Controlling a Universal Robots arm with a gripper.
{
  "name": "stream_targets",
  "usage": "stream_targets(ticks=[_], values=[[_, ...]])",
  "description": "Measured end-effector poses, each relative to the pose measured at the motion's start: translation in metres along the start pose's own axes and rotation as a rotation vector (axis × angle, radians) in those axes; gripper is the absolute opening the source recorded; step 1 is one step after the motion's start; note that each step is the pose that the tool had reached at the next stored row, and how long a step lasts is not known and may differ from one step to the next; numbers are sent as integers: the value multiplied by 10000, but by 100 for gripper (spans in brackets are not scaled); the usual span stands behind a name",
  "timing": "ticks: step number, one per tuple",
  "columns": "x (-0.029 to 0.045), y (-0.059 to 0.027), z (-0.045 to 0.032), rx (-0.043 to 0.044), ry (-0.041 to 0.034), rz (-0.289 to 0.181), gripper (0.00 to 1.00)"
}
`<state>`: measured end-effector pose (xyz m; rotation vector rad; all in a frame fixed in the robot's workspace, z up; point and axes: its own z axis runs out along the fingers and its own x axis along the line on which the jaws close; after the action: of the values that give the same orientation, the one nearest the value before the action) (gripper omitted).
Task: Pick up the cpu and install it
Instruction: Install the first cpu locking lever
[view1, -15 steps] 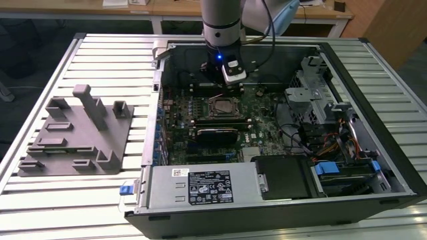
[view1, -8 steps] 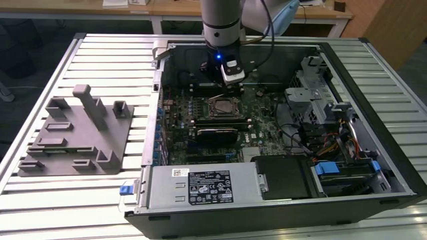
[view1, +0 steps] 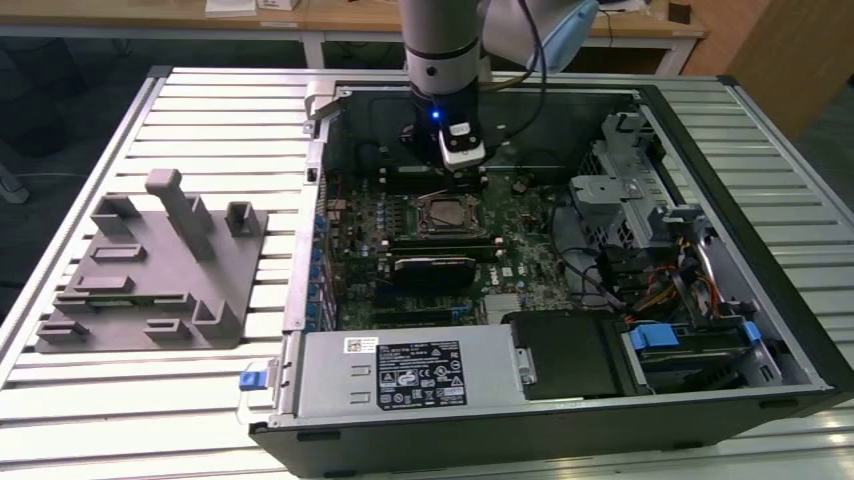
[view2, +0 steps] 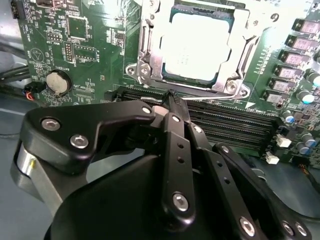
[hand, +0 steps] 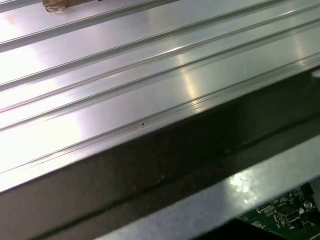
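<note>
Ribbed metal table (view1: 80, 400) underneath it all, an open computer case (view1: 534, 440) lying on it, and a grey plastic block (view1: 147, 290) standing well apart towards the exterior view's left. Over to the arm: it hangs down inside the case, and the gripper (view1: 461, 165) is just above the motherboard (view1: 521, 260), right beside the socket.

Second wrist view now, and there's the cpu (view2: 200, 45), lying flat inside the silver socket frame (view2: 150, 55), pale metal top facing up, apparently seated. The claw's black fingertips (view2: 172, 107) are pinched together with nothing visible between them, poised over the memory slots (view2: 235, 120) just beside the socket edge and apart from the chip. A coin cell (view2: 57, 82) sits off on the board, clear of the action.

As for handling, this chip looks light, thin and rigid, with a smooth lid that should be slippery under hard pads. The underside contacts are likely the fragile part, so the safe hold is probably on two opposite edges of the darker rim, kept level, with a gentle squeeze and no sideways drag against the frame
</note>
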<state>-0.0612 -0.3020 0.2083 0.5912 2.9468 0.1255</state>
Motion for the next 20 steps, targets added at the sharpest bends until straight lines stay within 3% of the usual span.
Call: stream_targets(ticks=[6, 15, 20], values=[[42, -13, 13, 18, -20, 186, 11], [60, 19, 60, 117, -111, 1029, 11], [63, 42, 70, 129, -123, 1130, 11]])
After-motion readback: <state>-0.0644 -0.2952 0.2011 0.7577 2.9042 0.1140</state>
